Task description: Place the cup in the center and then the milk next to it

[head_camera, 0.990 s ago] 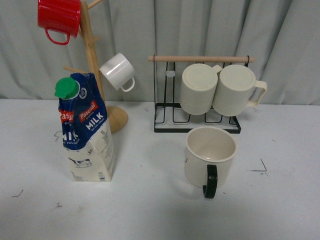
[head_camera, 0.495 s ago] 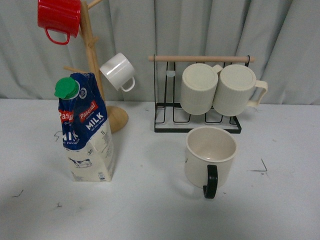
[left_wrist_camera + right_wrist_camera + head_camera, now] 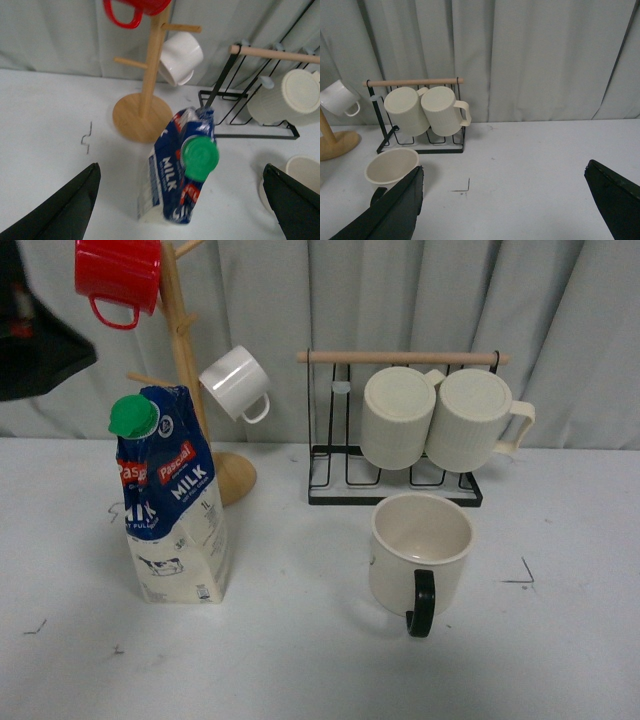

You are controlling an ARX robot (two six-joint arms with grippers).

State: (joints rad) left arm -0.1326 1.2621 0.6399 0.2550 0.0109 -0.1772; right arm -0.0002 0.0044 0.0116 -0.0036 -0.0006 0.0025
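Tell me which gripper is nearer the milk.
Left. The left gripper hangs above the milk, its open fingers framing the carton in its wrist view. The right gripper, also open, faces bare table and curtain, with no milk in its view.

Milk carton (image 3: 167, 185) stands on the bench (image 3: 45, 125) below the left claw (image 3: 181, 205), mug tree (image 3: 150, 75) behind; cup (image 3: 305, 172) to the claw's right, before the rack (image 3: 272, 52).

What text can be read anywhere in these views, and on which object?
"Pascual": red label on the milk carton.
"MILK": white letters on the same carton, in front and left wrist views.
Smaller print on the carton: too small to read.
Cup: no readable text.
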